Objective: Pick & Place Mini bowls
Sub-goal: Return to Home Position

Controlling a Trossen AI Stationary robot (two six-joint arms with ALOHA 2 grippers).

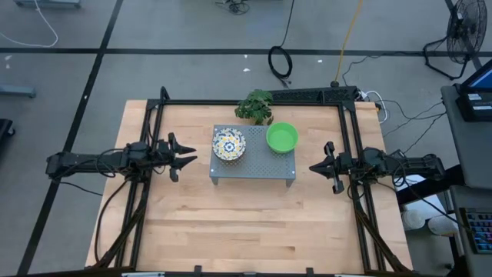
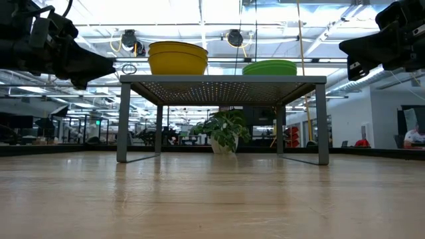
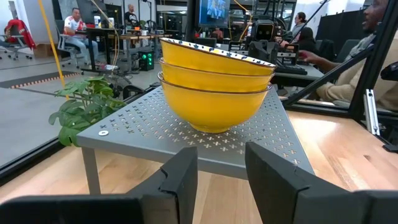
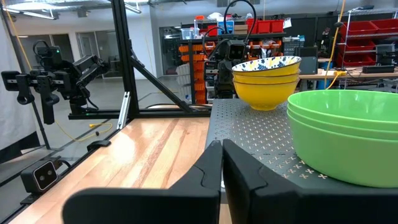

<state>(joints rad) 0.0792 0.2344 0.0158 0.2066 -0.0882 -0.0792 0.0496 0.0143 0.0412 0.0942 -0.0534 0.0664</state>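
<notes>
1. Left gripper (image 3: 221,167): fingers narrowly apart and empty, off the left end of the shelf (image 1: 257,165).
2. Right gripper (image 4: 222,151): fingers closed on nothing, off the shelf's right end.
3. Patterned bowls (image 3: 214,87): yellow outside, blue-and-yellow floral inside; three nested on the perforated grey shelf.
4. Green bowls (image 4: 348,134): plain, nested alongside, not touching them.

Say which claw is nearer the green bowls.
Right. The right claw sits off the shelf end beside the green bowls; the left claw is beyond the other end, past the patterned bowls.
</notes>
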